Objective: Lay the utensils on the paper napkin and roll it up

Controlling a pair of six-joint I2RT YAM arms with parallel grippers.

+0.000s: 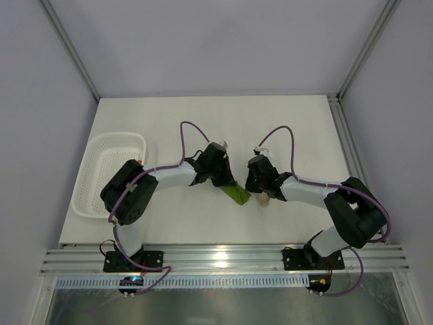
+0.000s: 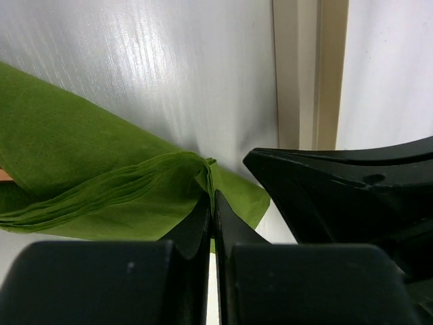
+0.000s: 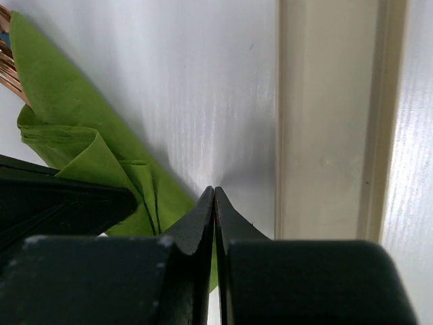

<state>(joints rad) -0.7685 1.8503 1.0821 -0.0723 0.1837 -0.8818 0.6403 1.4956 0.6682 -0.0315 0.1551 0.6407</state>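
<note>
The olive-green paper napkin (image 1: 237, 195) lies folded over between the two arms at the table's middle. My left gripper (image 1: 226, 181) is shut on a layered fold of the napkin (image 2: 101, 176), pinched at the tips of the left gripper (image 2: 212, 196). My right gripper (image 3: 214, 191) is shut too, and the edge of the napkin (image 3: 81, 135) runs beneath its fingers. The right gripper (image 1: 254, 187) faces the left one, close enough that a finger of each shows in the other's wrist view. Of the utensils (image 3: 5, 68), only a copper end shows past the napkin.
A white mesh basket (image 1: 101, 159) stands at the table's left edge. A pale beige oblong piece (image 1: 265, 200) lies just under the right gripper. A metal frame rail (image 3: 325, 135) runs along the table's right side.
</note>
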